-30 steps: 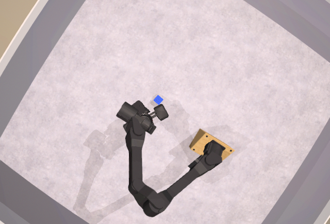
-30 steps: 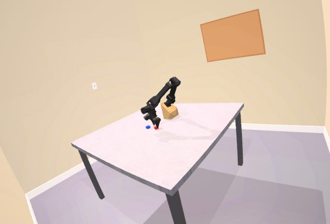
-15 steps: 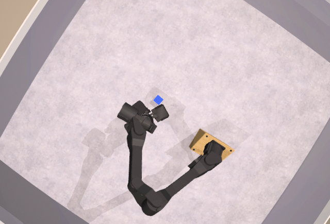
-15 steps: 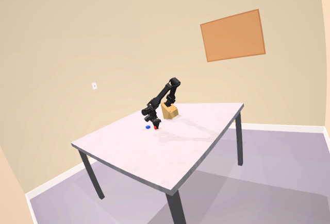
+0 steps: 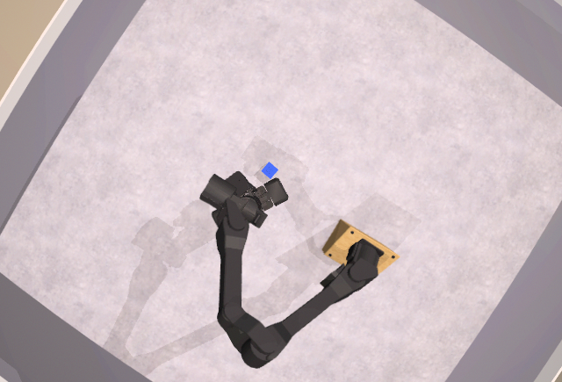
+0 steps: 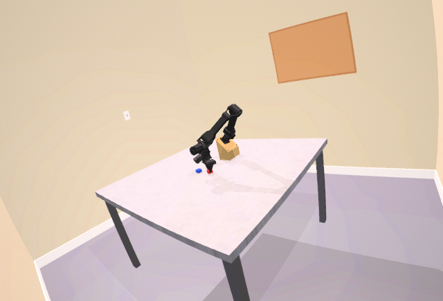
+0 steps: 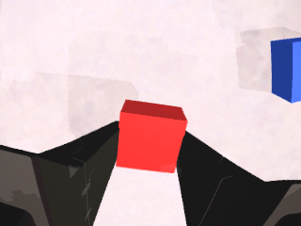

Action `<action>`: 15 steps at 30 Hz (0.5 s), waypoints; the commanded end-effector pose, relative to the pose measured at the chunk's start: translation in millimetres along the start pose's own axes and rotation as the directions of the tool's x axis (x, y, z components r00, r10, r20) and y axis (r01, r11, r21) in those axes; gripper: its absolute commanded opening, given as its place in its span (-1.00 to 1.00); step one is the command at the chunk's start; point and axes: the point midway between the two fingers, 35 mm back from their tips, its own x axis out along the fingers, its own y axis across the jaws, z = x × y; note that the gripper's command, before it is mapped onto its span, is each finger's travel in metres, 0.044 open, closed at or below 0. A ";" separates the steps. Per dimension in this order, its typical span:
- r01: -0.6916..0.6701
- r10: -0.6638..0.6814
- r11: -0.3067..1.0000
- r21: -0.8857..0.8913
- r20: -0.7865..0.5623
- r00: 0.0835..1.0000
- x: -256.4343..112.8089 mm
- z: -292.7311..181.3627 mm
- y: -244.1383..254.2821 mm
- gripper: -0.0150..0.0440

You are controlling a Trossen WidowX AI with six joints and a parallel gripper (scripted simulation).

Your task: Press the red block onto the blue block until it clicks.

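- the gripper is partly closed, pinching the red block between its fingers; grasping looks done.
- beside the red block, apart, sits the blue block; lifting, pressing and release remain.

The red block, a small plain-sided cube, is pinched between two black fingertips at the wrist view's lower centre, slightly turned. The bright blue block sits apart from it on the tabletop, cut off by the wrist view's right edge, upper part, and near the middle of the top view.
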 end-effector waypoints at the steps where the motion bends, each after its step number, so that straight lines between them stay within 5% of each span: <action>1: 0.000 0.000 1.000 -0.005 0.005 1.000 -12.6 3.3 0.8 -0.49; 15: 0.007 -0.007 1.000 -0.004 0.009 1.000 -76.9 5.7 -0.5 -0.49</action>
